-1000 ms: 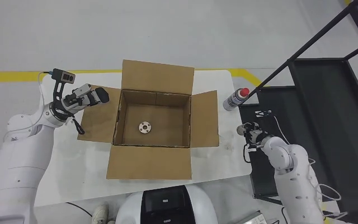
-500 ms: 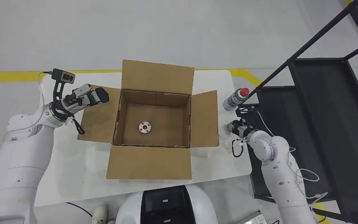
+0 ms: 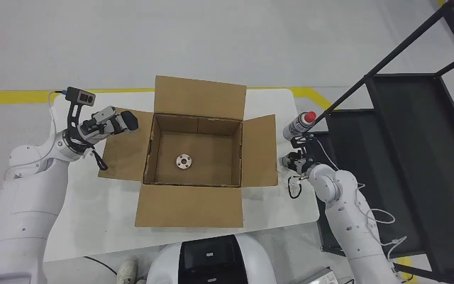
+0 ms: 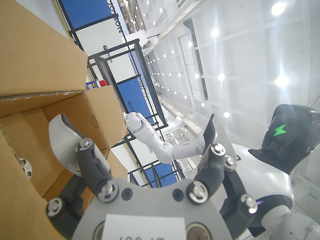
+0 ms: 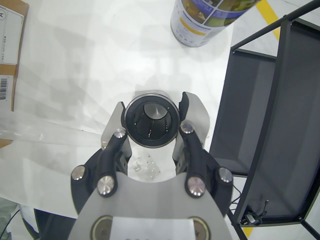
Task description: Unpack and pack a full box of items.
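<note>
Right jaws are opening around the metal sleeve (image 5: 152, 126); probably heavy, slick. Left jaws are hanging spread, empty.

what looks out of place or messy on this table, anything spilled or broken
Nothing spilled or broken. Only oddity: small clear plastic scraps lie loose on the table under the right gripper, which is opening around a metal sleeve. The spray can stands upright.
</note>
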{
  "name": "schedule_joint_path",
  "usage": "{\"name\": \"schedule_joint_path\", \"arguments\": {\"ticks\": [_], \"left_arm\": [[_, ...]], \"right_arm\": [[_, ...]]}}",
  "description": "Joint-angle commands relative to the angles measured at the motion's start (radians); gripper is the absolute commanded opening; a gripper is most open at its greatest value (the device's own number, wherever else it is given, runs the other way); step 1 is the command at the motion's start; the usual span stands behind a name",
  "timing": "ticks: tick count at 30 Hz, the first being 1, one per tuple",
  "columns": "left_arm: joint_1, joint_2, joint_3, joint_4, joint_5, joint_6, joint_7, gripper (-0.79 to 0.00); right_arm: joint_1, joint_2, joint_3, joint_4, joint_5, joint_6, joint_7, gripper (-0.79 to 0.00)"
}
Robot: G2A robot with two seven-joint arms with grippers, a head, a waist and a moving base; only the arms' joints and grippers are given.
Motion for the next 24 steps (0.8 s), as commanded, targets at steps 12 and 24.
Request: {"name": "schedule_joint_path", "arguments": {"ticks": [12,24], "left_arm": [[0.0,0.0,0.0,0.0,0.0,0.0,0.0,0.0],[0.0,0.0,0.0,0.0,0.0,0.0,0.0,0.0]], "right_arm": [[-0.167,0.016,0.112,-0.268,0.051,0.012,-0.009,0.0],[-0.396,0.027,0.27,-0.724,0.318,-0.147,-0.014,0.0]]}}
